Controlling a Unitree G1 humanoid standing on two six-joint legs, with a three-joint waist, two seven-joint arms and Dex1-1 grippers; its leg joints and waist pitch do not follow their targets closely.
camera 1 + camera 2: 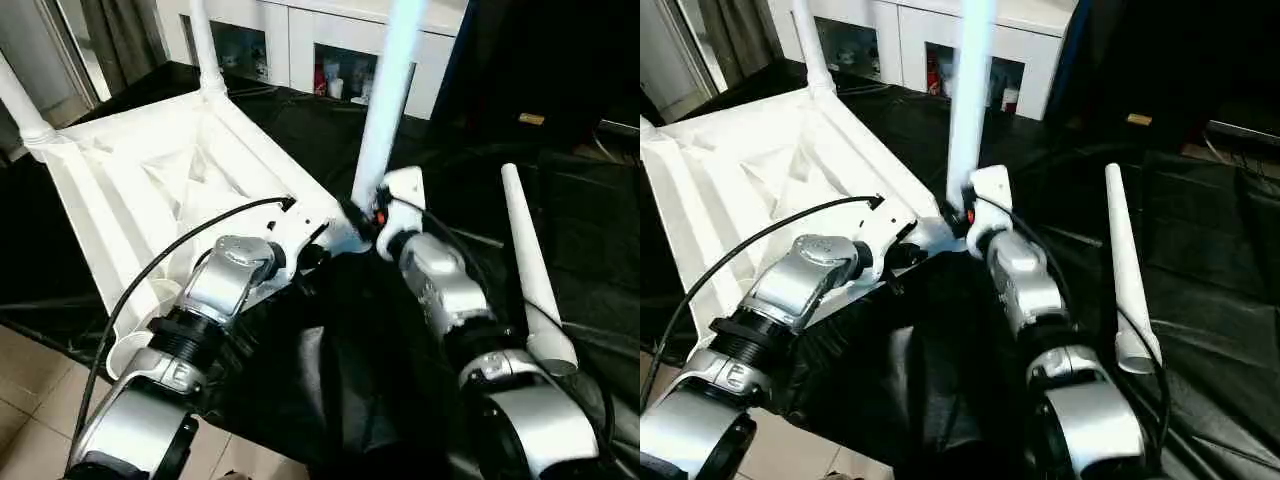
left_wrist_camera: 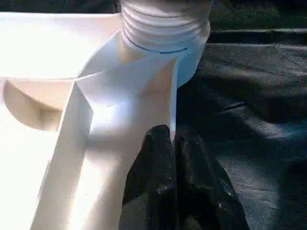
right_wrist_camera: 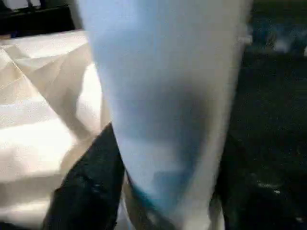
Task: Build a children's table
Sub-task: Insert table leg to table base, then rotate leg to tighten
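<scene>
The left gripper (image 2: 173,143) is pinching the tabletop (image 1: 150,170) edge; the right gripper (image 3: 163,191) is clasping an upright leg (image 1: 385,100) at its corner socket (image 2: 165,28).

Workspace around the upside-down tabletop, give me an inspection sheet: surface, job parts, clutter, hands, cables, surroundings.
Surface: black cloth, wrinkled, over the work area; tiled floor at the near left.
Job's things: tabletop lies underside up; two legs stand in its far corners; a third leg stands upright at the near corner socket; a fourth leg lies loose on the cloth.
Clutter: nothing seen.
Hands: left hand pinches the tabletop's rim; right hand grips the upright third leg.
Cables: black cable loops along the left forearm.
Surroundings: white cabinet behind, small items on its shelves.
</scene>
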